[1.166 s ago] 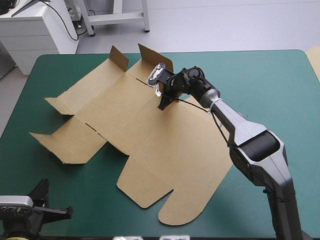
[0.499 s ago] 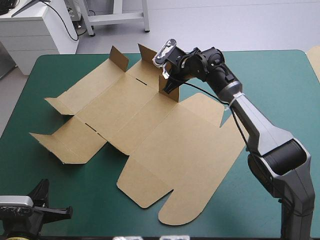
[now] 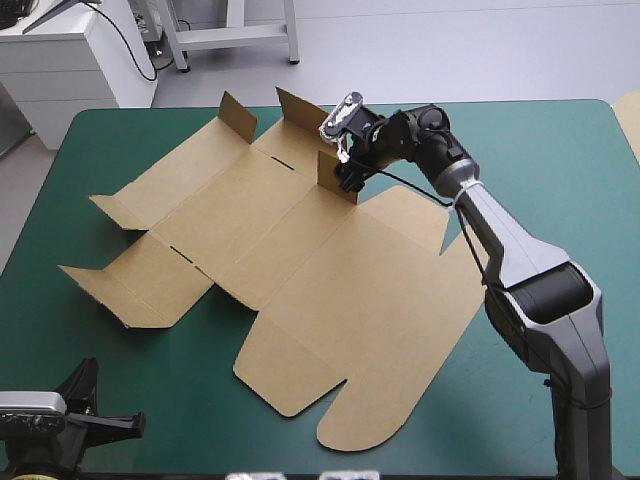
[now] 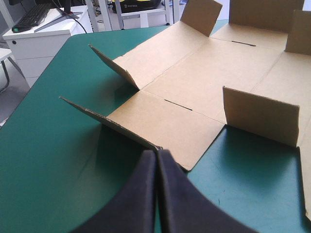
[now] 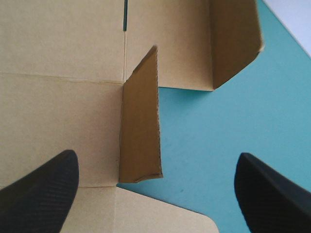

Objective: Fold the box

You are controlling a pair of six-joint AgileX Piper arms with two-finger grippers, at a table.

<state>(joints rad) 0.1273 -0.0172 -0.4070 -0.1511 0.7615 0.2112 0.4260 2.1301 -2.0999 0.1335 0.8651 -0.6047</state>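
While the box (image 3: 300, 270) lies mostly flat on the desk (image 3: 560, 160), flap-raising is judged in hand: right hand (image 5: 155, 158) wide open, empty, over an upright flap (image 5: 141, 121) (left hand (image 4: 156, 158) closed, empty); a wall needs lifting next.

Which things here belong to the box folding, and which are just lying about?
Job: box, flat with some flaps raised; right gripper, open over one flap; left gripper, shut, parked aside.
Lying about: tan sheet edge beyond the right side of the table.
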